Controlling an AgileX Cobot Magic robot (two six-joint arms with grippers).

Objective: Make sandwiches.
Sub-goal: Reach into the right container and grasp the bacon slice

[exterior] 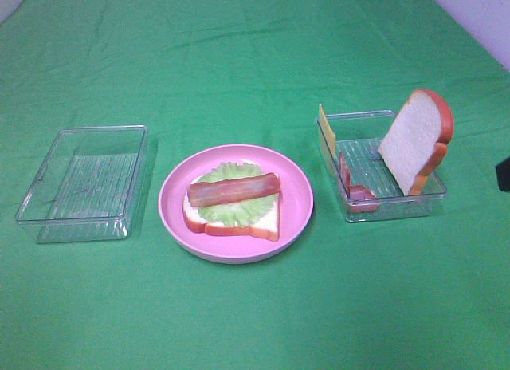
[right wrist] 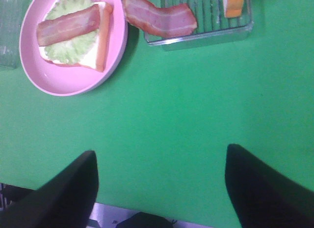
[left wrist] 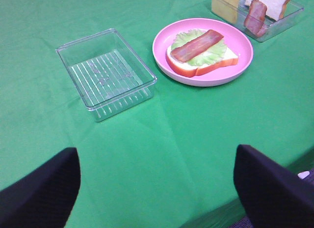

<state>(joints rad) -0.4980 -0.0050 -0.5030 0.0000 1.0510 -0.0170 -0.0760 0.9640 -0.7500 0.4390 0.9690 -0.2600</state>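
Stacking step: the second reddish-brown bacon strip (right wrist: 159, 19), leaning at one end of the clear ribbed plastic tray (right wrist: 221, 32), is being judged the likely next pick; it is best being pinched mid-length and lifted clear.
Right gripper (right wrist: 161, 152): being held wide, empty.
Left gripper (left wrist: 156, 154): being held wide, empty.
Sandwich (exterior: 233, 206): being built on the pink round plate (exterior: 296, 218), with white bread, pale green lettuce and one bacon strip.
Spare parts: the yellow cheese slice (exterior: 326, 129) and the upright white bread slice (exterior: 414, 139) are being kept in the tray.
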